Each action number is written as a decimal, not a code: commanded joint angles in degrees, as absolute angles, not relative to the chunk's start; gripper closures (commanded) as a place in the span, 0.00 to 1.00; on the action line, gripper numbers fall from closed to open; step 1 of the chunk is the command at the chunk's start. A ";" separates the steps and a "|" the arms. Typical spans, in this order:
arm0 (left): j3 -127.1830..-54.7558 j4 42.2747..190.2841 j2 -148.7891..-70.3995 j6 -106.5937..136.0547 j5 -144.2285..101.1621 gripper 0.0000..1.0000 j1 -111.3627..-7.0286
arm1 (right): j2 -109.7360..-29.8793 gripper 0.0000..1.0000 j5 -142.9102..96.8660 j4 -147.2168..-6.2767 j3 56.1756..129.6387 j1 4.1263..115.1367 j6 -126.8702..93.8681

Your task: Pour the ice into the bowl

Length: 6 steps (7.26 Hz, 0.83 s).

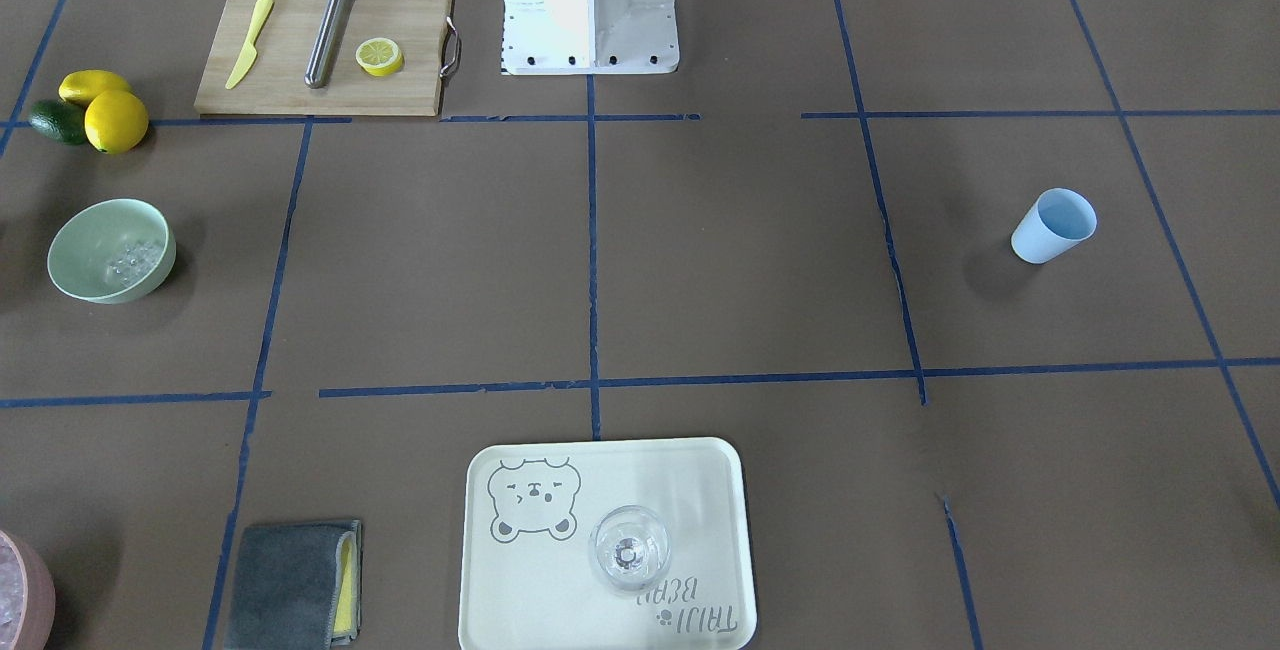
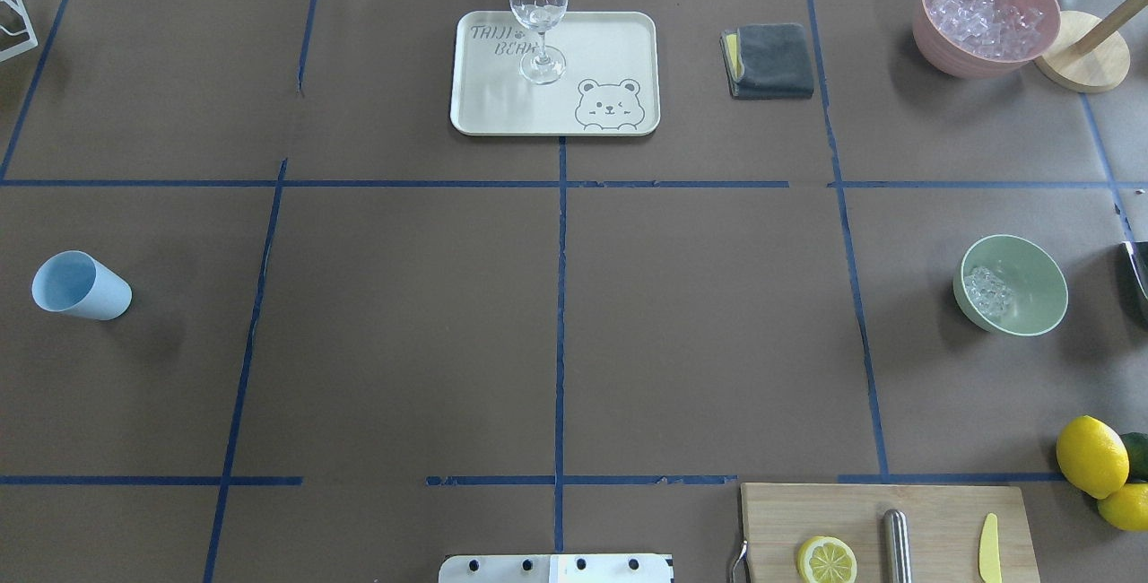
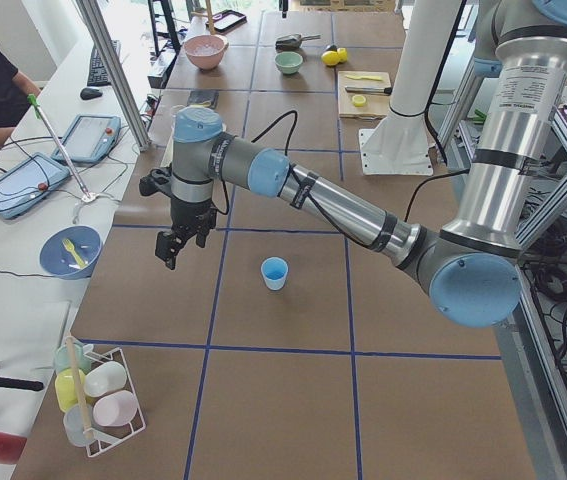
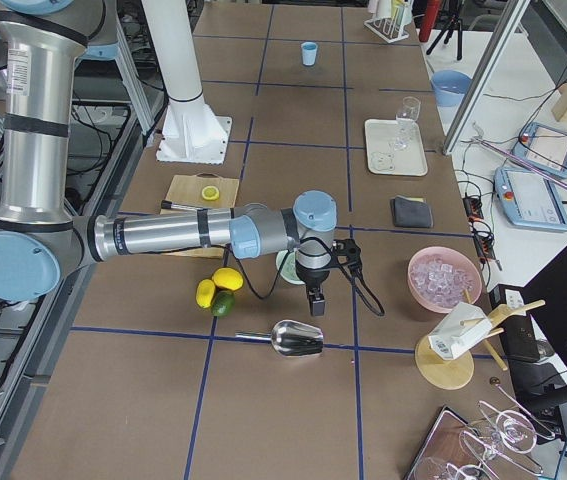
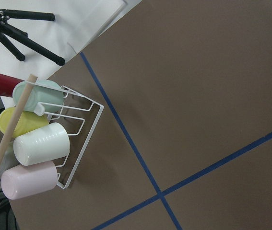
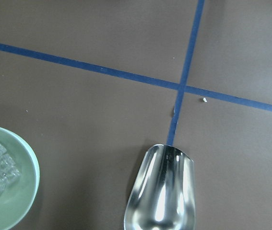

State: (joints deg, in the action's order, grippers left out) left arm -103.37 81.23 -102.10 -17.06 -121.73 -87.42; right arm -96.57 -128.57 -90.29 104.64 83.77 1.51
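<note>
Nearest the robot, closer than the bowl (image 2: 1033, 271) and inward of it, you see one cutting board (image 2: 933, 511) with one lemon half (image 2: 826, 560), one metal rod (image 2: 895, 547) and one yellow knife (image 2: 988, 549), all cut off by the overhead frame. Two whole lemons (image 2: 1091, 456) lie just nearer than the bowl, with a dark green fruit beside them.

The mint-green bowl holds the ice (image 2: 987, 290), a small heap against its inner wall. A metal scoop (image 6: 162, 191) lies empty beside the bowl, not touching. The right gripper (image 4: 315, 300) hangs just beside the bowl. You cannot tell how its fingers stand.

Level with the bowl, well apart at the opposite end, one blue cup (image 2: 81, 287) stands empty. The left gripper (image 3: 175, 245) hovers near it, fingers open.

Beyond the bowl sits one pink bowl (image 2: 942, 54) heaped with cubes (image 2: 985, 9). Farther than the bowl and inward, you find one folded cloth (image 2: 773, 61) and one tray (image 2: 484, 108) bearing one empty glass (image 2: 538, 0).
</note>
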 commanded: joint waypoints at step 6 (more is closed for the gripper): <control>-94.83 80.59 -92.48 -12.39 -139.76 0.00 -92.64 | -98.17 0.00 -136.23 -94.22 102.66 91.49 6.51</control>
